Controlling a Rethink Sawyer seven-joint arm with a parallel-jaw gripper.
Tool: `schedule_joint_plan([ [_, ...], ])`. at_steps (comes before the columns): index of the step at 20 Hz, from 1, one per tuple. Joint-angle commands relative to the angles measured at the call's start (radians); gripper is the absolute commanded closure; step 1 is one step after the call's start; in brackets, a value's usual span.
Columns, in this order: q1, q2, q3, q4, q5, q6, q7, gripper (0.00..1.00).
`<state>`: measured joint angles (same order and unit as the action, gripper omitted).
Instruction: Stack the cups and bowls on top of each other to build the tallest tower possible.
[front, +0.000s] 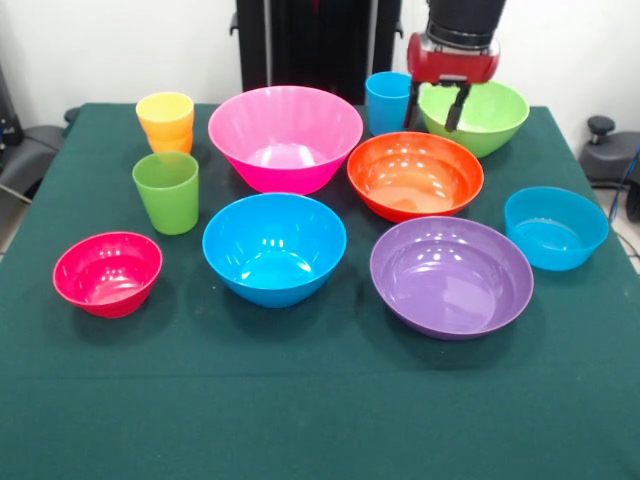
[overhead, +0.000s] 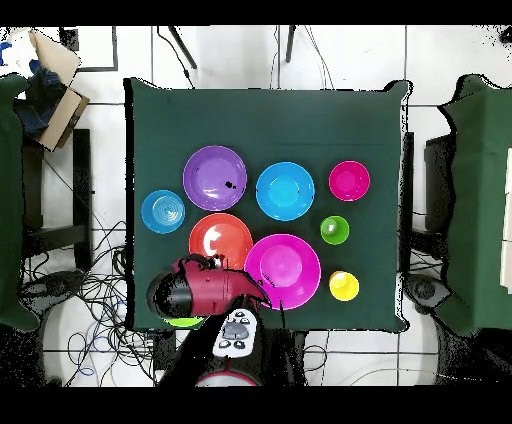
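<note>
Tower barely begun; nearly every piece sits alone on the green-clothed counter (front: 320, 420).

My jaws (front: 438, 108) hang open and empty over the far rim of the orange bowl, in front of the large light green plastic bowl (front: 490, 115) at the far side, beside the glossy blue plastic cup (front: 386, 100); the only stacking I see is the yellow cup nested on the orange cup (front: 166, 120); the large pink bowl (front: 285, 138), the orange bowl (front: 415, 175), the large blue bowl (front: 274, 247), the purple bowl (front: 451, 276), the small red-pink bowl (front: 107, 272), the small light blue bowl (front: 555, 226) and the green cup (front: 167, 191) each stand apart, upright; I judge almost all the work is left.
</note>
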<state>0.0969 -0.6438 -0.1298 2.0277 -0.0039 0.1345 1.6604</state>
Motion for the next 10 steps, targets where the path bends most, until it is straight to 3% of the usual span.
schedule_joint_plan([
  [1, 0.016, 0.101, 0.047, -0.129, 0.014, -0.017, 0.145, 0.00],
  [10, 0.040, 0.138, 0.029, -0.157, 0.020, -0.046, 0.166, 0.00],
])
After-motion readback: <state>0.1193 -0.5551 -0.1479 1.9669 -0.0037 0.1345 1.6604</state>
